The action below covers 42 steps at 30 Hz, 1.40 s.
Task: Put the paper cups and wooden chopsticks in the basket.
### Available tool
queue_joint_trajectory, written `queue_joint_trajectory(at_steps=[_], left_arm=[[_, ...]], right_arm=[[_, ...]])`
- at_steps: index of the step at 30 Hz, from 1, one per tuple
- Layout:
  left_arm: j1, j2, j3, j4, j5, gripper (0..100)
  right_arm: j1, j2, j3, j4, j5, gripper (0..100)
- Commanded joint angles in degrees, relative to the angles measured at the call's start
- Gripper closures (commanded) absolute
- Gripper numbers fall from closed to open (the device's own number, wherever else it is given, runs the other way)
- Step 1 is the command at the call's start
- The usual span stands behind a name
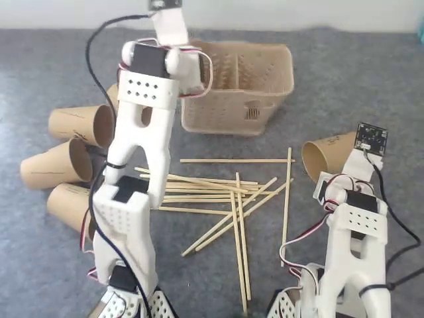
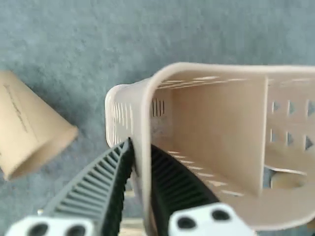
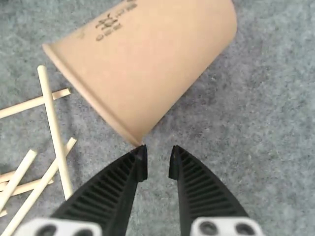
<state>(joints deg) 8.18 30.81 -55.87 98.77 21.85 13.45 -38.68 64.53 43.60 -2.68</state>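
Left gripper (image 2: 141, 147) clamped on the wall of the basket (image 2: 216, 118), right gripper (image 3: 157, 158) slightly apart beside a paper cup (image 3: 147, 64)
The left gripper's fingers straddle the basket's rim at its left end, one inside and one outside, pressed to the wall; the basket stands at the far middle of the grey mat (image 1: 371, 79). The right gripper holds nothing, a narrow gap between its fingers, one fingertip just at the rim of the paper cup, which lies on its side at the right. The wooden chopsticks (image 1: 225, 195) lie scattered in the middle, nearer than the basket. Four other cups (image 1: 54, 164) lie on their sides at the left, outside the basket
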Motion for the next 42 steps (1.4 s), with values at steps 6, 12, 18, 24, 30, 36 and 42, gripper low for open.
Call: queue_joint_trajectory(at_steps=[6,12,18,24,30,36,42], left_arm=[[-1.5,-8.4,5.6,1.7,1.3,99],[-3.1,-4.2,6.2,1.5,1.2,99],[-4.9,-2.6,6.2,1.8,4.6,77],[-6.2,-6.1,6.6,1.8,4.1,70],[-6.2,-13.5,11.7,1.9,0.6,73],[-6.2,-26.5,23.4,1.8,-0.1,73],[-6.3,-40.4,35.7,1.8,-4.2,73]], right_arm=[[-0.8,-2.0,0.4,-0.5,-0.2,89.7],[-0.8,-2.0,0.4,-0.5,-0.2,89.7],[-0.8,-2.0,0.4,-0.5,-0.2,89.7],[-0.8,-2.0,0.4,-0.5,-0.2,89.7],[-0.8,-2.0,0.4,-0.5,-0.2,89.7],[-0.6,-2.6,0.5,0.0,-0.1,89.7],[-0.6,-6.7,0.4,5.7,-0.1,89.7]])
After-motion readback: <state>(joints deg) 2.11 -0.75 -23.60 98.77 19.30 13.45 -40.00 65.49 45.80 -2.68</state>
